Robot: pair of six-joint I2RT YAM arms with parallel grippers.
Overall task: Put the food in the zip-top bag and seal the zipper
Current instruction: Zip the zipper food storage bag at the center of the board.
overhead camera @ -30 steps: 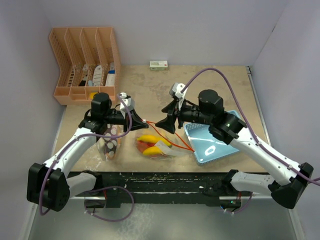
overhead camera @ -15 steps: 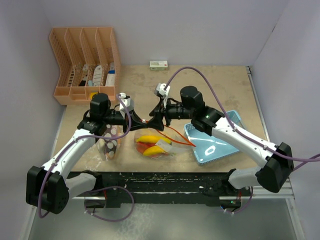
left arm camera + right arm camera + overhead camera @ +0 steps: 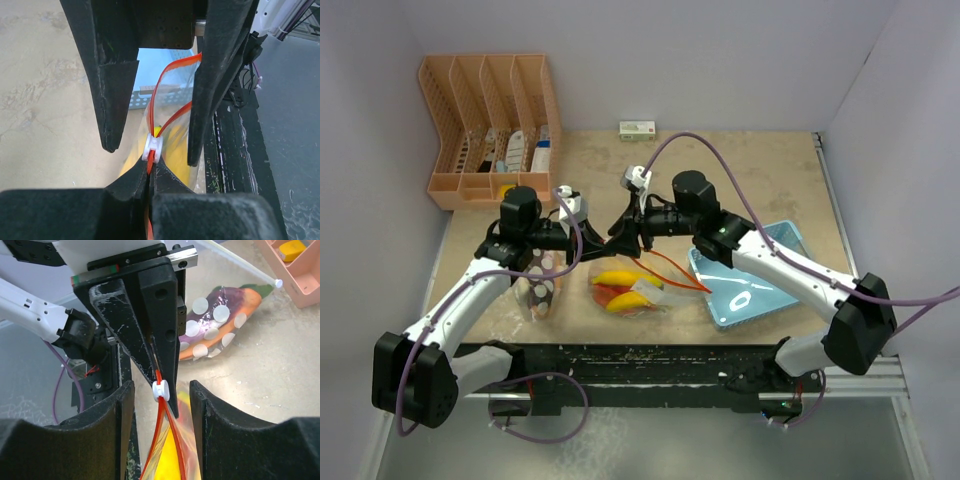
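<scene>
Beige tabletop (image 3: 740,170), clear zip-top bag (image 3: 665,292) with yellow food (image 3: 615,277), left claw (image 3: 150,172) pinching red-orange zipper (image 3: 160,412), right claw (image 3: 161,390) half open

Right claw (image 3: 618,241) path blocked: left claw (image 3: 598,243) just ahead.

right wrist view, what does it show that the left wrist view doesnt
Only the right wrist view: the left gripper head-on, shut on the zipper, a second dotted bag and the pink organizer. Only the left wrist view: the blue basket and the open right gripper head-on. Both: the zipper, its white slider and yellow food below it.
</scene>
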